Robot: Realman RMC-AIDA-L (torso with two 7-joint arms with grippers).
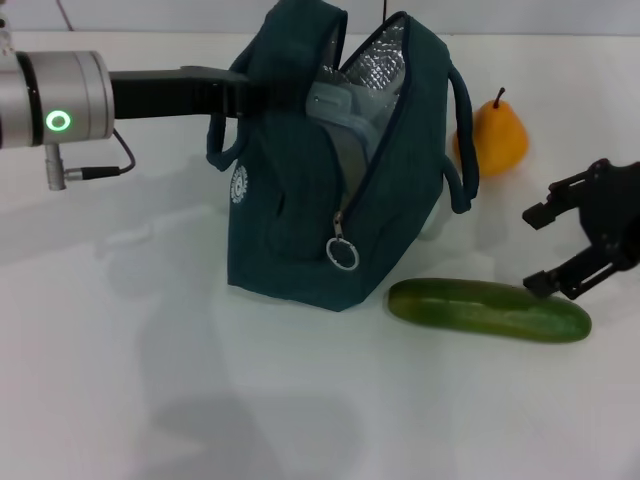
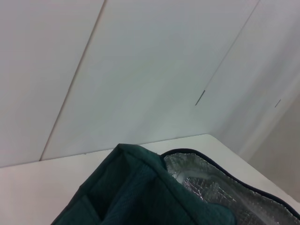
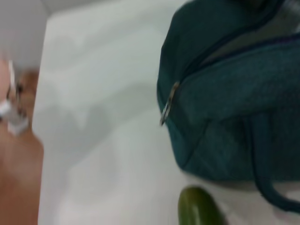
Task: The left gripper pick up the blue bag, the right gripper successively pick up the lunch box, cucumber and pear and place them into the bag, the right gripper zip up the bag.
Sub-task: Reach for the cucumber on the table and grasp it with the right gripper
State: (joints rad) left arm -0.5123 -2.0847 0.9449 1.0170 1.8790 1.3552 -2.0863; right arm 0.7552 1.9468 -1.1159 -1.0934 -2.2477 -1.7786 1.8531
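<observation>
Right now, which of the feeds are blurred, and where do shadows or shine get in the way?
Head view: sharp; soft grey shadows lie on the table near the blue bag, whose foil lining glints. Right wrist view: smeared throughout, the bag and cucumber soft-edged. Left wrist view: the bag rim is slightly soft, with little shadow.

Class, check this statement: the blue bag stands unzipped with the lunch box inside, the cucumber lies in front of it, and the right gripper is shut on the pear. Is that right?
Not quite. The right gripper is open and holds nothing; it hovers near the cucumber's end, while the pear stands untouched to the right of the blue bag, as the head view shows. The rest holds: the bag is unzipped, with the lunch box inside.
</observation>
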